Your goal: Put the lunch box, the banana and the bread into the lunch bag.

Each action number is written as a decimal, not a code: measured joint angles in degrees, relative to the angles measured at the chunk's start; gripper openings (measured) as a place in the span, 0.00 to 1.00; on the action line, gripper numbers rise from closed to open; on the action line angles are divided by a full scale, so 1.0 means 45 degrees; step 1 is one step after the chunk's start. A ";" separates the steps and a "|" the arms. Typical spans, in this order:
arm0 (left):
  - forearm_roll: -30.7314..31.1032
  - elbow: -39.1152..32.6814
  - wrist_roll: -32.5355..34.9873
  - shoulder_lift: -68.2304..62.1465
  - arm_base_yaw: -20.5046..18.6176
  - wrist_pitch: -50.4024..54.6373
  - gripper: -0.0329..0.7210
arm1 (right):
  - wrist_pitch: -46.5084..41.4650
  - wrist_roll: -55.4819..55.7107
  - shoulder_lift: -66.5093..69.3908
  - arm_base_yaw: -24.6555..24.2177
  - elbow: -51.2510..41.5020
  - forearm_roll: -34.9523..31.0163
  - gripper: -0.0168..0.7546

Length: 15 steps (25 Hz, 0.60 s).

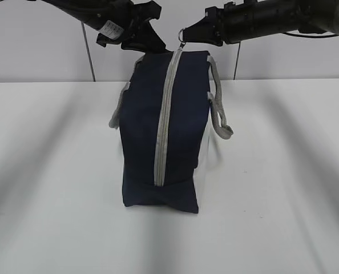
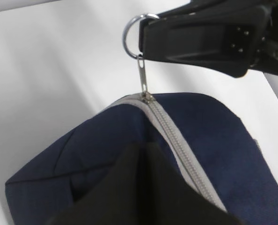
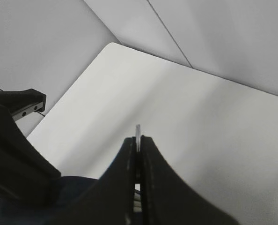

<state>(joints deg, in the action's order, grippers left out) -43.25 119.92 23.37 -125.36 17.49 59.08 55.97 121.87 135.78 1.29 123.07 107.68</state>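
**Navy bag standing upright, zipper ring pinched**

Navy-blue, boxy fabric lunch bag (image 1: 181,131) stands upright at the middle of the white tabletop (image 1: 283,188), one narrow end facing the exterior camera. A grey zipper (image 1: 164,120) runs down the centre of that end from twelve o'clock toward six, zipped along all of its visible length. Grey rope handles (image 1: 220,108) droop off the bag at three o'clock and at nine o'clock, and a sliver of white side panel shows along the right edge.

At twelve o'clock on the bag, the black right gripper (image 1: 188,35) comes in from two o'clock with its jaws pressed together on the silver ring pull (image 2: 132,35). In the left wrist view the ring sticks out of those jaws, and a thin metal tab (image 2: 142,77) hangs from it straight down to the zipper slider at the bag's top edge. The right wrist view shows the ring edge-on, squeezed between the two black fingers (image 3: 125,187).

The black left gripper (image 1: 136,41) reaches in from ten o'clock to the bag's top left corner. Its fingertips are almost together and, in its own wrist view, lie against the dark fabric just beside the zipper; whether cloth is actually pinched between them cannot be told.

The lunch box, banana and bread do not show in any view.
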 joint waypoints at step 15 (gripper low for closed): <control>0.0115 0.0000 0.0474 0.0232 0.0361 0.0133 0.05 | -0.0263 0.0254 0.0484 0.0000 0.0000 0.0000 0.00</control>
<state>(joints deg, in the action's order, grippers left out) -42.73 119.92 25.51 -124.32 19.11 59.68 54.78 123.01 137.96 1.29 123.07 107.68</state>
